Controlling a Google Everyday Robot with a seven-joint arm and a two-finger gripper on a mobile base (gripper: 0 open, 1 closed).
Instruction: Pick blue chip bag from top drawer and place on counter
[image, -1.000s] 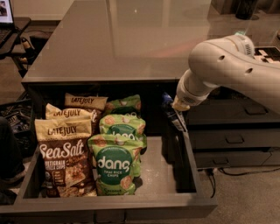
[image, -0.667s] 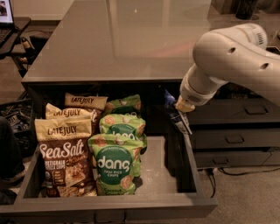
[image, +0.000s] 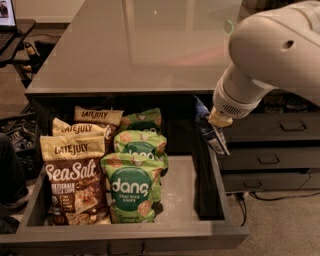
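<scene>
Glossy grey-brown surface (image: 135, 50), reflecting lights, above the open top drawer (image: 125, 235). Pincer (image: 219, 121): below the surface's front edge, over the drawer's right wall, clamped on the blue chip bag (image: 214, 136), which hangs off the drawer floor. Drawer contents: Late July bags (image: 75, 175) left, dang bags (image: 132, 185) centre. Handled drawers (image: 270, 160) at right.

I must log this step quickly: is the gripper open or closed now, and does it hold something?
Gripper: closed on the blue chip bag, above the right side of the top drawer.
</scene>
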